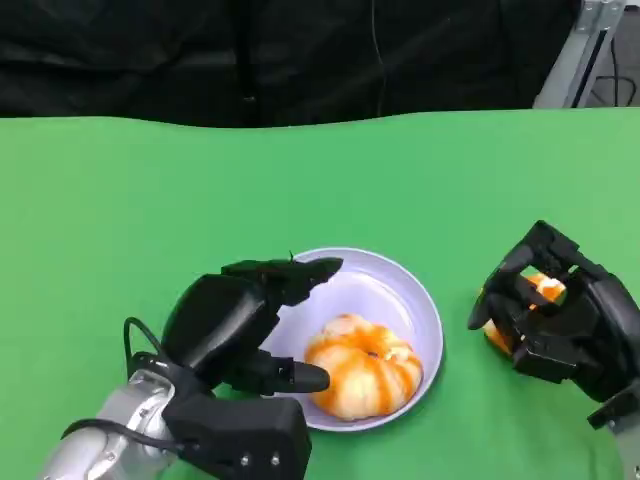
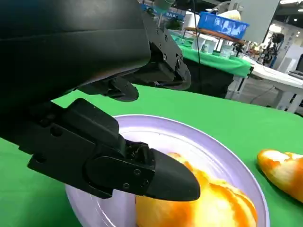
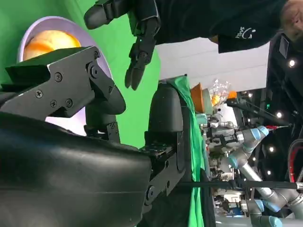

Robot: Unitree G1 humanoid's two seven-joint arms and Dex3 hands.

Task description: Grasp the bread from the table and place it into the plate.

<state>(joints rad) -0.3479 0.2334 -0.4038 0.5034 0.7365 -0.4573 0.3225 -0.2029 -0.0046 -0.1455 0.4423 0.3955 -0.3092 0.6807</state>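
**Three views, one shared plate**

From the head we look down on the green table (image 1: 120,200). Our left wrist camera sits close behind its hand, low over the plate (image 2: 227,156). Our right wrist camera, turned sideways, looks across the same plate (image 3: 28,33) toward the room.

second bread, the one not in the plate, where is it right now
In the head view the second bread sits at the table's right side, beneath the right hand, apart from the plate to its left.
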